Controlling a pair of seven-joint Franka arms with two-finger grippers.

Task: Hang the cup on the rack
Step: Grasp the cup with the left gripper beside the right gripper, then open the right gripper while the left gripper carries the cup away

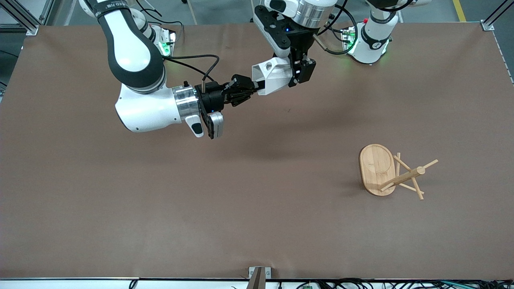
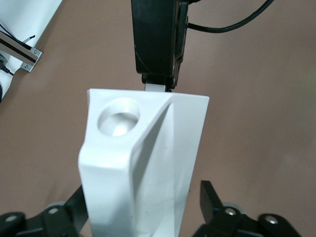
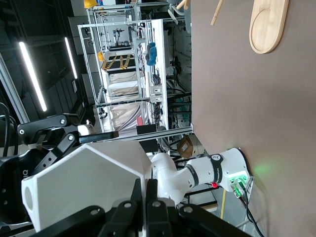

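Rack (image 1: 379, 170) is the item nearest the front camera, toward the left arm's end of the table. It's tipped over: oval bamboo base stands on edge, post (image 1: 403, 178) lies roughly level pointing toward the table edge at the left arm's end, pegs (image 1: 413, 182) cross around it. Right wrist view catches part of the base (image 3: 268, 24) and one peg (image 3: 217, 12).

Cup (image 1: 273, 74) is up in the air over the bare mat (image 1: 257, 200) mid-table, close to the robots' bases, well apart from the rack. Only the right gripper holds it.

Left gripper (image 1: 299, 72): arm comes down steeply from its base, wrist pointing down at the table. Fingers are wide open around the cup's end toward the left arm. In the left wrist view the cup (image 2: 143, 163) fills the frame between the finger linkages, with the round hole in the handle (image 2: 118, 117) facing the camera.

Right gripper (image 1: 251, 89): arm is folded at the elbow, forearm and wrist running nearly level toward the left arm's end of the table. Fingers are pinched on the cup's rim edge at the end toward the right arm. Left wrist view shows that gripper (image 2: 158, 85) just past the cup, clamped on a thin white edge. Right wrist view shows the cup's hexagonal face (image 3: 89, 182) right above the right fingers (image 3: 150, 210), which are pressed close together.
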